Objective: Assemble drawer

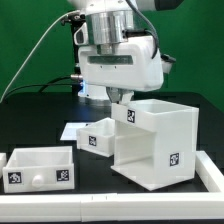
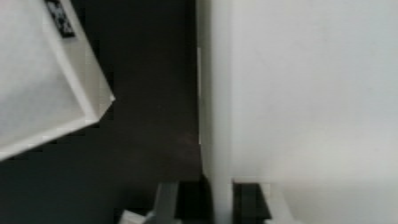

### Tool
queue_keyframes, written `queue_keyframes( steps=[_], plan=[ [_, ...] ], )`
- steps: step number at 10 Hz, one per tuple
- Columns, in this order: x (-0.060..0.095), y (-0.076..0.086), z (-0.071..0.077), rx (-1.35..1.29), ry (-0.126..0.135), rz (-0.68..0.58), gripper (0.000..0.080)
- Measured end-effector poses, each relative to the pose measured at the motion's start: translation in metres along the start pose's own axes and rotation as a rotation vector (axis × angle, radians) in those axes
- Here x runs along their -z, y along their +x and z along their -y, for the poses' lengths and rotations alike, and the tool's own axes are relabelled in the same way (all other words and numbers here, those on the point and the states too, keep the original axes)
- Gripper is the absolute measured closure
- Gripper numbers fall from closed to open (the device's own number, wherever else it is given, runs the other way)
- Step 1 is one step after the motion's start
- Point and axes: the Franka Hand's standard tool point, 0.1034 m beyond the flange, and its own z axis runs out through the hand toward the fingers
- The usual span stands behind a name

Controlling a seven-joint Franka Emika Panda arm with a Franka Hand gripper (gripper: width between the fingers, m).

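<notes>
The drawer's large white cube-shaped casing (image 1: 158, 140) stands at the exterior view's right, its open side turned to the left. My gripper (image 1: 119, 100) comes down onto the top edge of its left wall and is shut on that thin wall. In the wrist view the casing wall (image 2: 294, 100) runs down between my gripper's (image 2: 214, 190) two dark fingers (image 2: 178, 200). One small tray (image 1: 97, 137) sits right beside the casing's open side. A second small tray (image 1: 40, 168), with a knob on its front, lies at the front left. A tagged white tray part (image 2: 39, 90) shows beside the wall in the wrist view.
A raised white rail (image 1: 120, 212) borders the black table along the front and at the right (image 1: 212, 172). Cables (image 1: 40, 50) hang at the back left behind the arm.
</notes>
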Motion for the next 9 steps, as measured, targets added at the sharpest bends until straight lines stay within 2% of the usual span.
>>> queue_keyframes(
  steps=[2,4,7,8,9],
  plan=[
    [-0.002,-0.002,0.0,-0.115,0.005,0.012,0.0765],
    [-0.006,0.002,0.01,-0.393,0.043,0.051,0.0765],
    [-0.01,-0.021,0.031,-0.668,0.051,0.059,0.0765],
    [-0.011,-0.028,0.039,-0.661,0.055,0.059,0.0765],
    [-0.012,-0.035,0.047,-0.631,0.04,0.067,0.0765]
  ],
)
